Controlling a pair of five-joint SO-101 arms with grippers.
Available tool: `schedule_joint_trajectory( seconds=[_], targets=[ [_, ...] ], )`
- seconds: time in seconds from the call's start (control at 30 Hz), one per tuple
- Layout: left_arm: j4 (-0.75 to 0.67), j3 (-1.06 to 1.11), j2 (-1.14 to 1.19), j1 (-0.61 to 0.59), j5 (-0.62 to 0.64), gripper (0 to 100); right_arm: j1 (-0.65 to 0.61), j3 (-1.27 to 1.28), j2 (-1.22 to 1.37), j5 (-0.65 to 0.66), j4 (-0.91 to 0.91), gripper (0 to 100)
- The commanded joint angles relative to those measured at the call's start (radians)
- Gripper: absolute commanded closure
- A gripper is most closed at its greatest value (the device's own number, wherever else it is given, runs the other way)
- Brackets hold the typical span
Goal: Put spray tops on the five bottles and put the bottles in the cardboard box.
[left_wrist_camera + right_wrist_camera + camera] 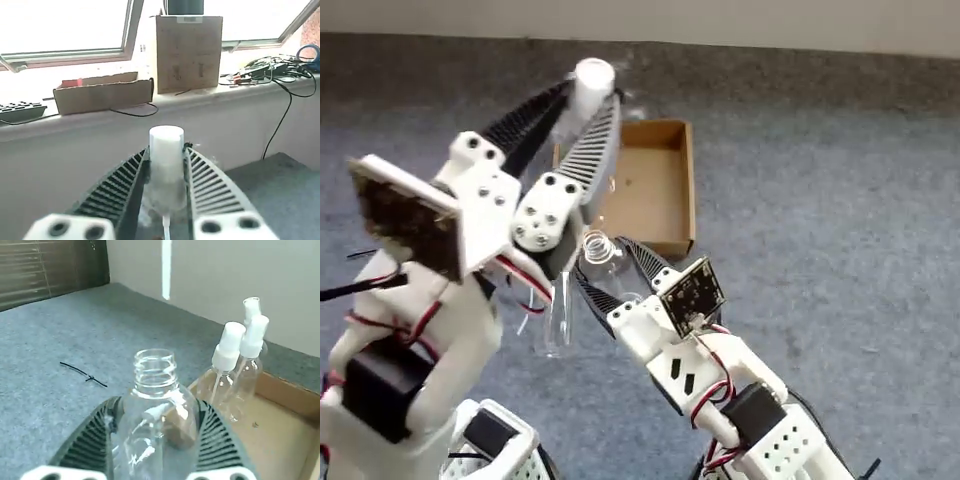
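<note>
My left gripper (590,92) is raised over the near-left corner of the cardboard box (655,190) and is shut on a white spray top (593,76). In the left wrist view the spray top (166,160) stands upright between the fingers, its thin tube (165,231) hanging down. My right gripper (610,268), just in front of the box, is shut on a clear bottle (597,248). The bottle (157,410) has an open threaded neck (155,365). Three capped bottles (231,367) stand inside the box (282,396).
Grey carpet covers the table. Another clear bottle (557,318) rests on the carpet between the two arms. A thin black tie (83,375) lies on the carpet beyond the held bottle. Open carpet stretches to the right of the box.
</note>
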Motion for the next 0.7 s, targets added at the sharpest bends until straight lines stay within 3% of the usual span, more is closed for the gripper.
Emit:
schedule_joint_trajectory(
  seconds=[0.0,0.43,0.67],
  targets=[
    [-0.043,0.070,-0.018,0.045,0.008,99,-0.005,-0.013,-0.018,-0.011,-0.024,99.4],
    [-0.043,0.137,-0.022,0.048,0.008,99,0.085,0.071,-0.226,-0.011,-0.016,99.4],
    [-0.051,-0.015,-0.013,0.048,0.006,99,0.087,0.133,-0.226,-0.006,-0.019,99.4]
  ],
)
